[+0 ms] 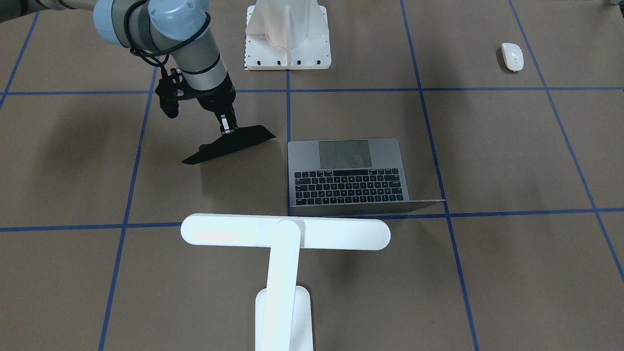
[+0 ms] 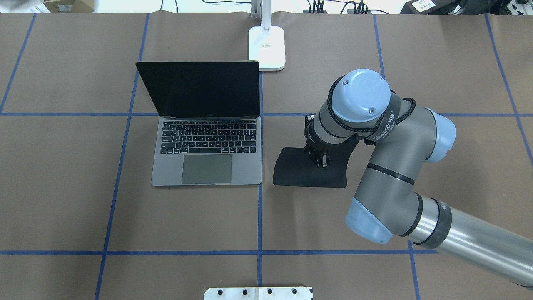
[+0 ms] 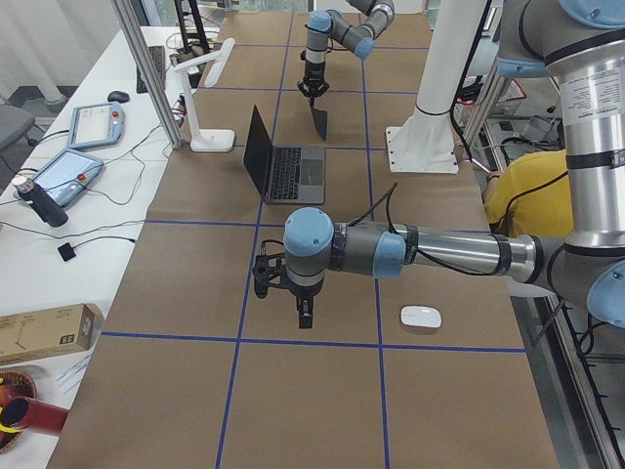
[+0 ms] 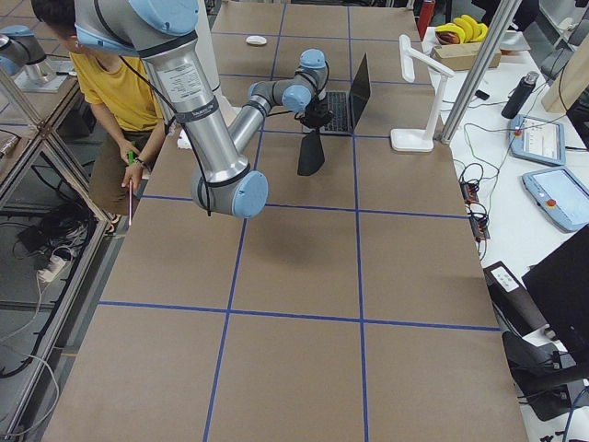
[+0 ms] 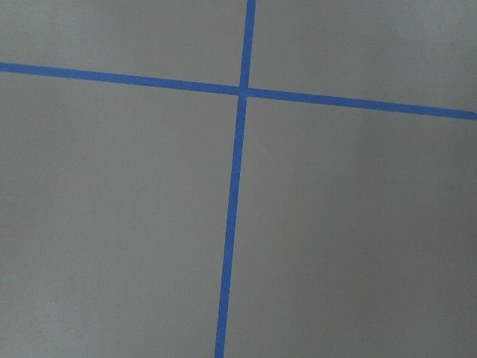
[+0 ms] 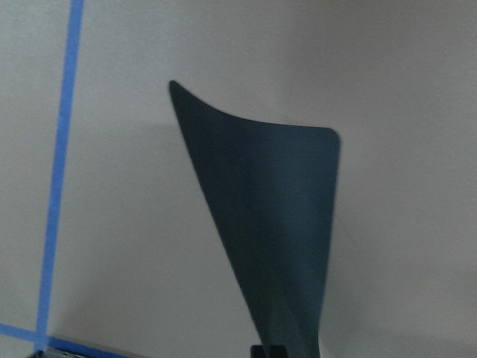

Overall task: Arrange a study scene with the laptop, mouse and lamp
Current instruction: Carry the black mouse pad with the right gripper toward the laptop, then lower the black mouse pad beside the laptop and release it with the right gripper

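Note:
The open grey laptop (image 2: pixel 208 150) sits left of centre in the overhead view, its screen upright. Behind it stands the white lamp (image 1: pixel 285 234), its base (image 2: pixel 267 48) at the table's far edge. The white mouse (image 1: pixel 512 56) lies far off on the robot's left side, close to my left gripper (image 3: pixel 305 315); I cannot tell whether that gripper is open or shut. My right gripper (image 2: pixel 321 161) is shut on one edge of a flat black mat (image 1: pixel 234 144), holding it tilted just above the table, right of the laptop.
A white ribbed pedestal (image 1: pixel 287 36) stands at the robot's edge of the table. Blue tape lines grid the brown tabletop. A person in a yellow shirt (image 4: pixel 110 83) sits beside the table. The left wrist view shows only tabletop and tape.

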`<state>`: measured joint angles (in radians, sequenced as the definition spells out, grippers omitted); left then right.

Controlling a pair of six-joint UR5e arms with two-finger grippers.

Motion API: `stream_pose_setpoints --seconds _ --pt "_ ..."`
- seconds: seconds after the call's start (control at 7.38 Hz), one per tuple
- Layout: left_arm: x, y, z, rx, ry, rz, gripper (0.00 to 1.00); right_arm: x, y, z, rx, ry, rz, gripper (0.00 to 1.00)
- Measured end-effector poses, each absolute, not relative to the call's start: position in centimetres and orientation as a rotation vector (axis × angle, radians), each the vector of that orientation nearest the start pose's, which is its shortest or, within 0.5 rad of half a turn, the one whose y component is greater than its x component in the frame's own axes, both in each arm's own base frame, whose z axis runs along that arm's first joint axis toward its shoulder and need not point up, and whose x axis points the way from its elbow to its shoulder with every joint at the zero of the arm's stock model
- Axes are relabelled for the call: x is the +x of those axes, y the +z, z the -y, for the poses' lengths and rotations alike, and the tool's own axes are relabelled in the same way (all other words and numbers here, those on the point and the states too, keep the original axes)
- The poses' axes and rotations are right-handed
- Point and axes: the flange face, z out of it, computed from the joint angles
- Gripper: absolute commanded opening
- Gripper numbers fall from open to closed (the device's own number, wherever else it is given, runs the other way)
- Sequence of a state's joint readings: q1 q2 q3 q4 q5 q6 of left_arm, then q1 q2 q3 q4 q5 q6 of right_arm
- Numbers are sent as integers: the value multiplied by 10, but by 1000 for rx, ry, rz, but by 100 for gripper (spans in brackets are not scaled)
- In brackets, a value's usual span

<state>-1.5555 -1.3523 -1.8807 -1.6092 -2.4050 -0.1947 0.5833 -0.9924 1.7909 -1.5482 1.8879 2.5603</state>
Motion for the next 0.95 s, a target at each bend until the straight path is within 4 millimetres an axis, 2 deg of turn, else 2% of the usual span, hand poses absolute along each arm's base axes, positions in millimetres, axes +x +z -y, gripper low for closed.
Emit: stream_pose_setpoints --seconds 0.41,0.95 --pt "-53 595 407 34 -115 -841 100 -514 241 490 -457 1379 829 0" --pt "-53 596 406 32 -116 -842 100 -539 237 528 -433 1412 821 0"
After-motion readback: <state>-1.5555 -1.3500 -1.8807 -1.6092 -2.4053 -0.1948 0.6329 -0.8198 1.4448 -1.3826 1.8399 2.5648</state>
